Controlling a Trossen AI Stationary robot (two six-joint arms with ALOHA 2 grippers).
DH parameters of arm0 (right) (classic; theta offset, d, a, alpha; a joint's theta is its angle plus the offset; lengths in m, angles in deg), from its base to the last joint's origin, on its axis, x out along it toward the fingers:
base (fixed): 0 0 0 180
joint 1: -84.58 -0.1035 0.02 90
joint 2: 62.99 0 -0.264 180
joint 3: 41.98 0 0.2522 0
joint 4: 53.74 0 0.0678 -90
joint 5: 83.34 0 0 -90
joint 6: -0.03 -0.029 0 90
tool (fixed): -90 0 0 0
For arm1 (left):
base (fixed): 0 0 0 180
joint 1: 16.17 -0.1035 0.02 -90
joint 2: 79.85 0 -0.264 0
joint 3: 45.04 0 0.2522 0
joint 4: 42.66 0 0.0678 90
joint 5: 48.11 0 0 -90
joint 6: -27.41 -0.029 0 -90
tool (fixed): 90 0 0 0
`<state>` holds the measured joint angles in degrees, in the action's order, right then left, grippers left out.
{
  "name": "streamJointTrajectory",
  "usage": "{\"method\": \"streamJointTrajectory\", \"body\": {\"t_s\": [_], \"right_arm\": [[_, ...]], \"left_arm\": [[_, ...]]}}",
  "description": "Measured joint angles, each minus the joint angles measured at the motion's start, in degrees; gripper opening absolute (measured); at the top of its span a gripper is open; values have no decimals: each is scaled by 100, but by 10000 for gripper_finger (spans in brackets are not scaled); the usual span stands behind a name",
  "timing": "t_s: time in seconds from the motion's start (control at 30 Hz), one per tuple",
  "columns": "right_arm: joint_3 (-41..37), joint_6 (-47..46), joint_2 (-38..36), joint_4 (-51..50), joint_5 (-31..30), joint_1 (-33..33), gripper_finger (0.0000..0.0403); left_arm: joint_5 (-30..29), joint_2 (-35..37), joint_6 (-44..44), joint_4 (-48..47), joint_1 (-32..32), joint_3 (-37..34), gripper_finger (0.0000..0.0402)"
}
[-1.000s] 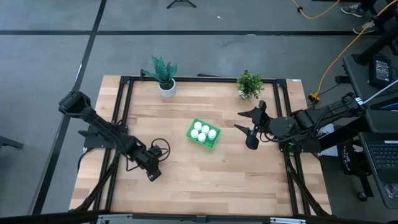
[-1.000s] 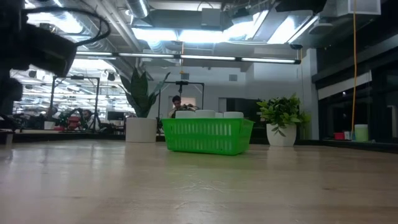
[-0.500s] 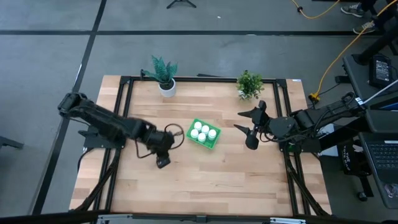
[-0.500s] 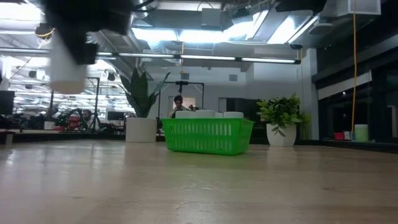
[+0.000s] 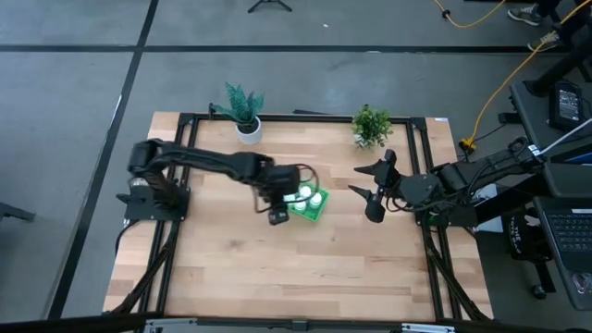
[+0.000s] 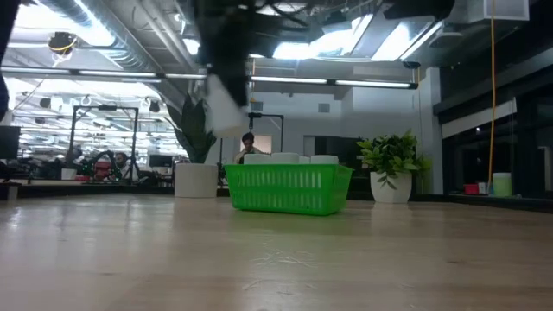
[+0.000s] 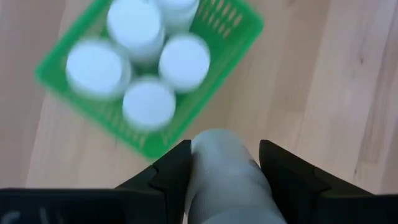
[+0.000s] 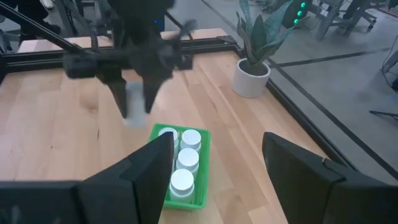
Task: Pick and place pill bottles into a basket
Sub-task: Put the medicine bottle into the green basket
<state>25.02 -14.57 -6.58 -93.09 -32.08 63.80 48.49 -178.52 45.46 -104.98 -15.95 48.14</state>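
bottle [image 7: 227, 171] clamped in the left hand [image 7: 224, 163] hangs just beside the basket [image 7: 239, 28], which holds five bottles; centre it over the free slot before lowering. right hand [image 5: 373, 192] waits half open, empty.

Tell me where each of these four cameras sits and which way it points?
High view: above the table, looking straight down; both arms show.
Low view: at tabletop height, looking level at the basket; the left arm shows only as a blur above.
Left wrist view: looks down past the left gripper, shut on a pill bottle.
Right wrist view: looks across from the open right gripper.
All four views show the basket.
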Motion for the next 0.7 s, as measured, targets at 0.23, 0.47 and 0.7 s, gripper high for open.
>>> {"method": "streamJointTrajectory", "body": {"t_s": [0.23,0.47,0.7], "right_arm": [[0,-36,0,-203,0,-2,247],[0,-319,0,-550,2,-2,247],[0,-306,0,-615,30,-2,247]], "left_arm": [[171,-1225,-797,-464,-43,1632,164],[170,-2101,-1185,-932,-27,2930,164],[188,-2487,-1337,-1110,-25,3290,164]]}}
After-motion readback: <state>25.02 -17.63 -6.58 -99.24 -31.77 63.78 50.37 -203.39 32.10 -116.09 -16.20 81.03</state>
